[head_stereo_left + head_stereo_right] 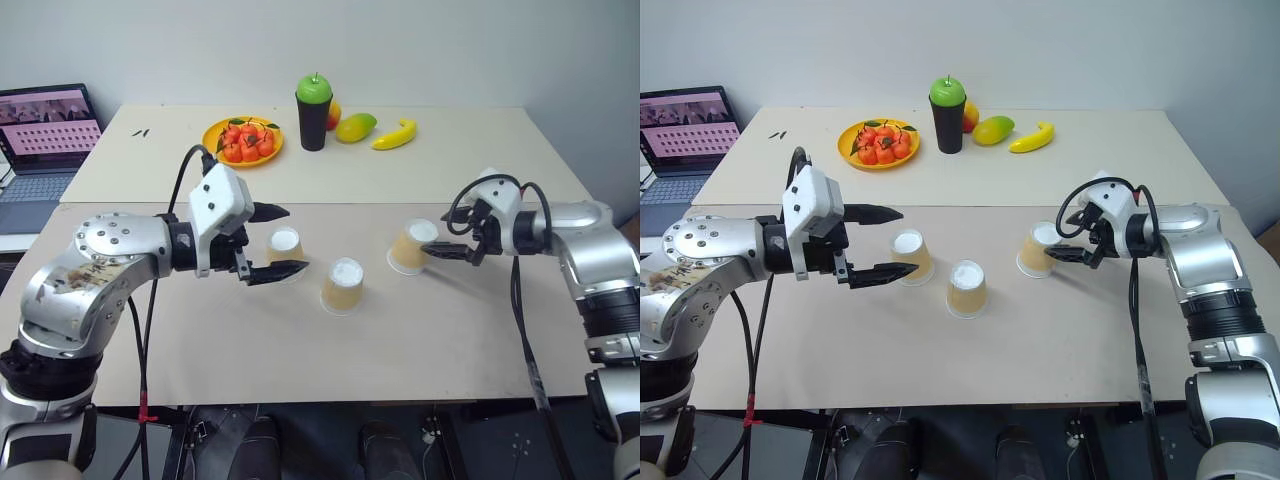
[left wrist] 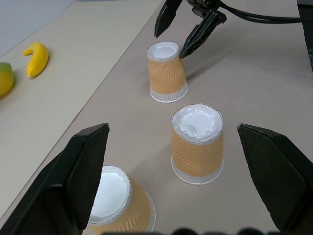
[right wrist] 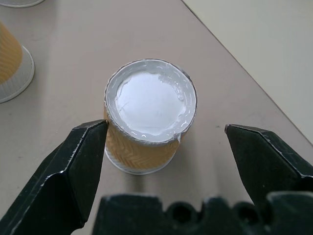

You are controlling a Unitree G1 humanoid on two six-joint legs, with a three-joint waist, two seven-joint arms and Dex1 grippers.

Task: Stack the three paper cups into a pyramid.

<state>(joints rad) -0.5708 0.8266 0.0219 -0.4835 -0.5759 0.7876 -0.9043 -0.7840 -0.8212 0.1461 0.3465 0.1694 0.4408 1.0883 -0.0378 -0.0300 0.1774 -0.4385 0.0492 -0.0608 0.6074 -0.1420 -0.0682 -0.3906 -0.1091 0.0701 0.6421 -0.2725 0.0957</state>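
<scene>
Three upturned cups stand apart in a row on the tabletop (image 1: 300,340): left cup (image 1: 285,250), middle cup (image 1: 343,285), right cup (image 1: 412,245). The left tool (image 1: 268,241) gapes beside the left cup. The right tool (image 3: 166,142), spread wide, straddles the right cup, one finger (image 3: 80,161) touching it.

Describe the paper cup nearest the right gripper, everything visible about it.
The paper cup stands upside down on the beige table, white bottom facing up, wide white rim resting on the surface. Its tapered tan side carries an embossed zigzag texture. It stands straight, apart from the middle cup, as it does from the third cup. The right gripper straddles it with open jaws; one black fingertip sits right at its upper edge, the other clear of it. It is not lifted.
</scene>
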